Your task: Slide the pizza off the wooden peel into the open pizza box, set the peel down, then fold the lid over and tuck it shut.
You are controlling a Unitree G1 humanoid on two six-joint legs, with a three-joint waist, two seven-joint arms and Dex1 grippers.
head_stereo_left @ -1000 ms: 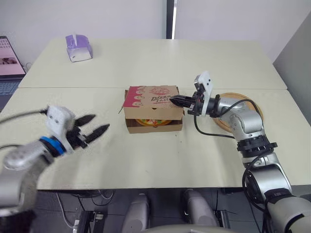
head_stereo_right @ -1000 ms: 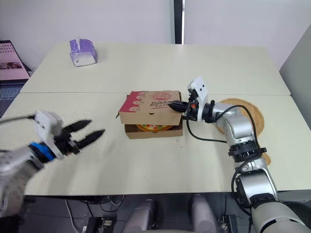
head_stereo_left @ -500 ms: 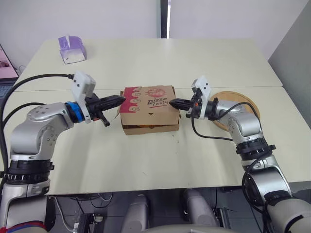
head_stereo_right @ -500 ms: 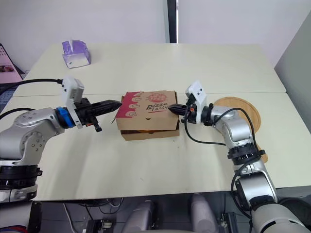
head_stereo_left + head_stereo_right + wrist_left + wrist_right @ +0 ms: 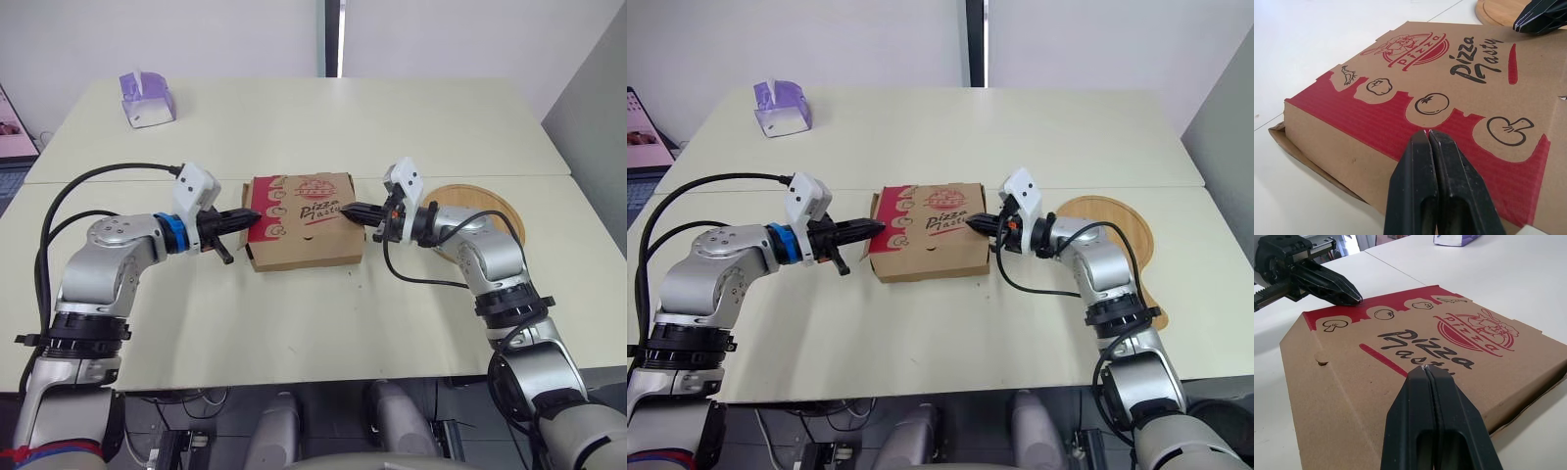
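Observation:
The brown pizza box [image 5: 304,220] with red print lies in the middle of the table, its lid folded down flat over the base. My left gripper [image 5: 252,215] is shut, its tips pressing on the lid's left red edge [image 5: 1400,132]. My right gripper [image 5: 349,208] is shut too, tips resting on the lid's right side near the "Pizza Tasty" print [image 5: 1420,350]. The round wooden peel [image 5: 490,201] lies flat on the table to the right of the box, behind my right forearm. The pizza is hidden inside the box.
A purple tissue box [image 5: 148,97] stands at the far left of the back table. A seam [image 5: 118,178] runs between the two tables behind the pizza box. A screen edge [image 5: 647,132] shows at the far left.
My left arm swung in from the front left, its gripper went from open to shut and reached the lid's left edge. The lid has dropped from half raised to flat. The camera shifted.

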